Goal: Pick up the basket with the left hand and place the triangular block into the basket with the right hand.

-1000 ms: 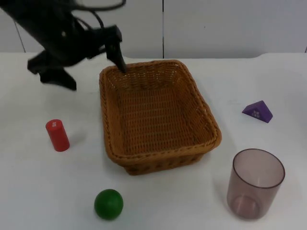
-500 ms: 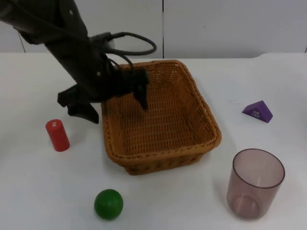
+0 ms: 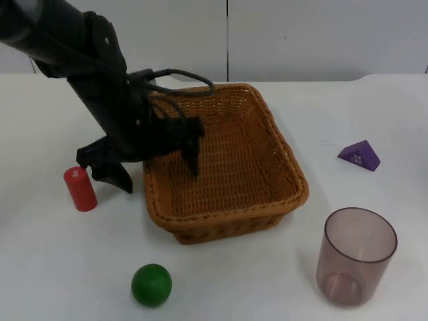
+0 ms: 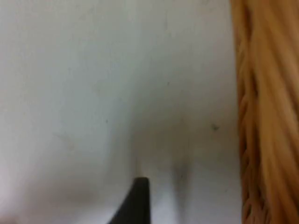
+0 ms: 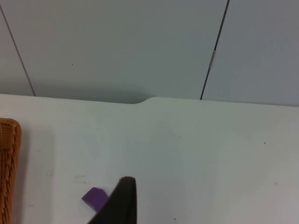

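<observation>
The brown wicker basket [image 3: 267, 144] stands mid-table. My left gripper [image 3: 156, 171] is open and straddles the basket's left wall, one finger [image 3: 192, 155] inside and the other [image 3: 112, 175] outside on the table. The left wrist view has that wicker wall [image 4: 266, 116] beside white table. The purple triangular block [image 3: 359, 156] lies right of the basket, untouched. My right gripper [image 5: 120, 201] waits above the table's right side, with the block [image 5: 95, 198] and a basket corner [image 5: 8, 158] in its view.
A red cylinder [image 3: 80, 188] stands just left of the left gripper. A green ball [image 3: 151, 285] lies near the front edge. A translucent cup [image 3: 358, 257] stands at the front right. The grey partition wall [image 3: 301, 33] closes the back.
The left arm has come forward from the basket's back-left corner along its left wall and dropped lower, and now straddles that wall. The basket and the block have stayed put.
</observation>
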Motion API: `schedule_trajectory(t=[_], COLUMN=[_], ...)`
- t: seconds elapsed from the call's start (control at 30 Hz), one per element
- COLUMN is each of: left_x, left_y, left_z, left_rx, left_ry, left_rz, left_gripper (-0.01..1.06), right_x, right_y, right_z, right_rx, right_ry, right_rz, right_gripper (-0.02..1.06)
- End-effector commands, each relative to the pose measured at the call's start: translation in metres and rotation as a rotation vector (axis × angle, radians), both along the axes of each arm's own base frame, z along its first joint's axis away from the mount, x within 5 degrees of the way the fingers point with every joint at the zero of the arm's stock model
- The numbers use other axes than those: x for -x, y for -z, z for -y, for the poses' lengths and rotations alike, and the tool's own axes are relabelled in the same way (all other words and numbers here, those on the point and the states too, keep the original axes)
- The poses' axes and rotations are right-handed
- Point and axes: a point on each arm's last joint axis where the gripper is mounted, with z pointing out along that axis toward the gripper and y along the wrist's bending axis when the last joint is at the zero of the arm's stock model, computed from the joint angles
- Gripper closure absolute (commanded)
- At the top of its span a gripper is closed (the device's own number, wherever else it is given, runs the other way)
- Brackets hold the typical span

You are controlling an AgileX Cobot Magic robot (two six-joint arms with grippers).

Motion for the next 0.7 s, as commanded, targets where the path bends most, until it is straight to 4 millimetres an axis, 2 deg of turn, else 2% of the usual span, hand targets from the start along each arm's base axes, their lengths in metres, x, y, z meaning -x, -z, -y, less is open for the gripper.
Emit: schedule_trajectory(t=[0.0,0.1,0.13,0.3,0.33,0.4,0.5,0.67], left_x=[0.002,0.002,0.002,0.004,0.004,0.004,0.005,0.007], left_y=[0.001,0.001,0.001,0.001,0.001,0.002,0.001,-0.018], left_z=[0.006,0.010,0.010,0.010,0.010,0.010,0.009,0.009], left_rx=[-0.004,-0.006,-0.006,-0.011,-0.011,-0.008,-0.009,0.002], left_ry=[0.013,0.025,0.025,0.027,0.027,0.008,0.011,0.018], left_rz=[-0.003,0.012,0.012,-0.005,-0.005,-0.017,-0.028,-0.017], left_gripper=[0.26,0.45,0.45,0.87,0.87,1.06,1.05,1.05], right_x=[0.000,0.000,0.000,0.001,0.001,0.001,0.001,0.001], right_y=[-0.004,-0.004,-0.004,-0.004,-0.004,-0.005,-0.005,-0.005], right_z=[0.001,0.001,0.001,0.001,0.001,0.001,0.001,0.001], right_rx=[0.005,0.005,0.005,0.009,0.009,0.011,0.011,0.011], right_ry=[-0.001,-0.001,-0.001,0.000,0.000,0.001,0.001,0.001], right_rz=[0.024,0.024,0.024,0.029,0.029,0.029,0.029,0.029], right_gripper=[0.00,0.00,0.00,0.00,0.00,0.00,0.00,0.00])
